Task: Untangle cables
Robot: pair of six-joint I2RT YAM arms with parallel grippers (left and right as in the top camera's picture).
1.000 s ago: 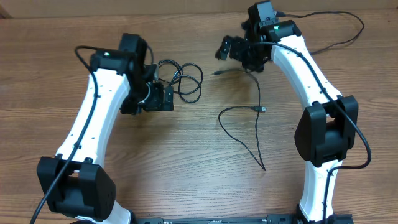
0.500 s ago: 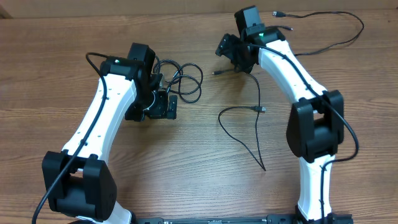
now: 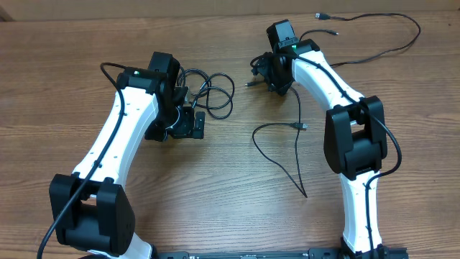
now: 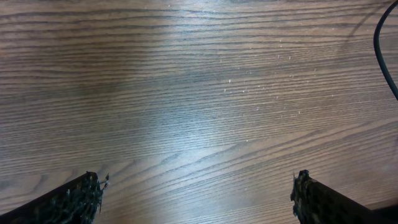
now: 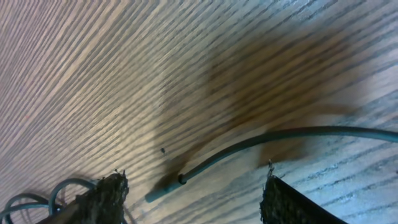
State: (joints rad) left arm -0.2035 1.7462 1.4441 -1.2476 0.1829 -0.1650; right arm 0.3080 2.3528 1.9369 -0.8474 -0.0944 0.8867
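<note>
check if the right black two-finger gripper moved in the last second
Yes. The right black two-finger gripper dropped down the overhead picture, nearer the thin black cable's small plug end, which stayed put.

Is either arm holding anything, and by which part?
Nothing is held. The left end effector is open over the wooden table. The right end effector straddles the plug end of a thin black cable, jaws open, not gripping it.

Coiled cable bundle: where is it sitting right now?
In the overhead view, the coiled bundle lies left of centre, right beside the left gripper, with a loose strand farther right.
</note>
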